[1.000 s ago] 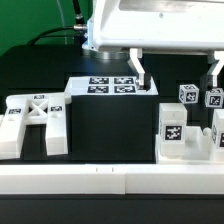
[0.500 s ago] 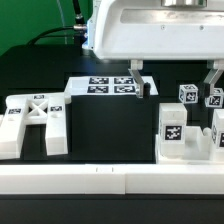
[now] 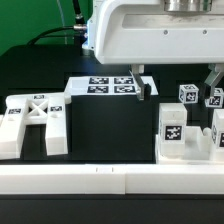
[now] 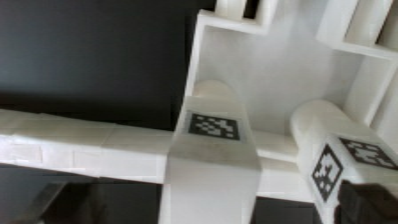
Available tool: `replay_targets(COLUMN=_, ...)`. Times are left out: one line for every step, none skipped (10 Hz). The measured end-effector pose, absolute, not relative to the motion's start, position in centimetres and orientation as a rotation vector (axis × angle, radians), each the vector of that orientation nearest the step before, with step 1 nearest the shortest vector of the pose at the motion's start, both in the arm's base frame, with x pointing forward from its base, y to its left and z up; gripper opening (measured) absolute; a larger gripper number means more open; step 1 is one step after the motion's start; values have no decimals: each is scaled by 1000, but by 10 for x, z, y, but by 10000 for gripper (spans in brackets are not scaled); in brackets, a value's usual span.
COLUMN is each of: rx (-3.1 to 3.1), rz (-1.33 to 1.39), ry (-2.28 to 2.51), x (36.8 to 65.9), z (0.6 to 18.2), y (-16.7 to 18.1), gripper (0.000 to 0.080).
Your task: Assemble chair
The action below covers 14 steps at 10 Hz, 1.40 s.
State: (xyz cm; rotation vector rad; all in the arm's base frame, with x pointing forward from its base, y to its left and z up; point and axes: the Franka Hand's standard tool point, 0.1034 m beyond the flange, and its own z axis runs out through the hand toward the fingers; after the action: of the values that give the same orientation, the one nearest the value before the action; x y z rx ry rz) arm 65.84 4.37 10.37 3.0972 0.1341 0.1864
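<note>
Robot hand (image 3: 178,82), fingers spread wide, empty, hangs low over black counter (image 3: 110,135). Chair parts lie loose: tagged block (image 3: 172,132) just below hand, camera-side; two cubes (image 3: 188,95) near its finger on the exterior view's right; X-braced frame (image 3: 35,120) well apart from hand, past marker board (image 3: 105,86). Parts look stiff, light, smooth plastic, prob. slippery; grip block across its flat sides. Vs a sec. ago: hand lower, parts unmoved.
</note>
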Motion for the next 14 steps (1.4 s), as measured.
replay_targets(rx=3098, rz=186, ry=131, x=658, z=104, y=42, gripper=649)
replay_targets(rx=3138, rz=191, ry=101, x=659, z=102, y=33, gripper=649)
replay_targets(rx=3149, rz=193, ry=61, x=662, z=101, y=26, gripper=649)
replay_targets(rx=3154, rz=196, ry=63, x=663, z=100, y=29, gripper=649)
replay_targets(rx=3153, rz=201, ry=58, x=667, z=100, y=28, gripper=649)
replay_targets(rx=3152, rz=202, ry=51, x=668, z=99, y=25, gripper=649)
replay_targets(rx=3150, rz=199, ry=35, x=669, z=96, y=26, gripper=649)
replay_targets(rx=3148, rz=192, ry=31, x=667, z=91, y=29, gripper=649)
replay_targets(rx=3148, rz=182, ry=29, x=666, z=86, y=31, gripper=649)
replay_targets(rx=3148, rz=175, ry=12, x=665, z=82, y=34, gripper=649)
replay_targets(rx=3147, rz=171, ry=8, x=663, z=78, y=38, gripper=649)
replay_targets(rx=3147, rz=168, ry=12, x=663, z=77, y=40, gripper=649)
replay_targets(rx=3147, rz=166, ry=12, x=663, z=77, y=40, gripper=649)
replay_targets(rx=3147, rz=166, ry=12, x=663, z=77, y=40, gripper=525)
